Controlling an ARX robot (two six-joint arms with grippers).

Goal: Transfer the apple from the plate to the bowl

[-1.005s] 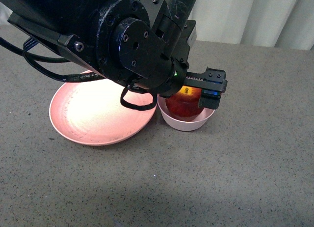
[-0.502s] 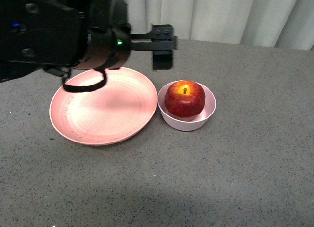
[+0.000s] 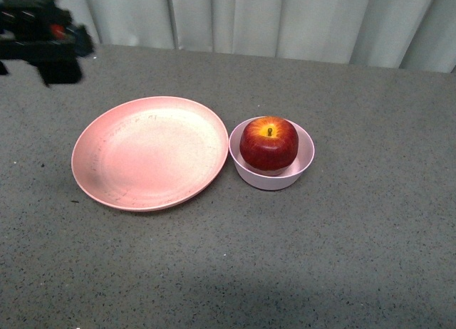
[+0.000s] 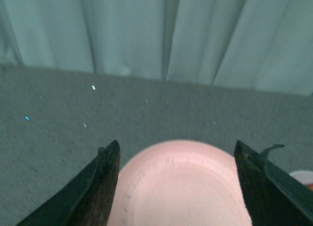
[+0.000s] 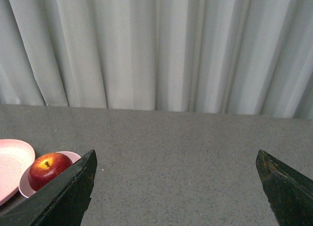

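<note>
- Glossy dark red apple (image 3: pixel 268 143) sits in small pale pink bowl (image 3: pixel 293 174), beside wide pink plate (image 3: pixel 146 152).
- Left gripper (image 4: pixel 177 152) has pulled back to far left vs 0.5 s ago, jaws apart, empty.
- Right gripper (image 5: pixel 177 160) jaws wide, empty.

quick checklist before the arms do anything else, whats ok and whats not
1. Apple sits inside the bowl: ok.
2. Plate has nothing on it: ok.
3. Bowl upright, right beside the plate rim: ok; whether they touch: cannot tell.
4. Left gripper open, holding nothing, away from the apple: ok.
5. Right gripper open, holding nothing: ok.
6. Apple steady in the bowl: ok.
</note>
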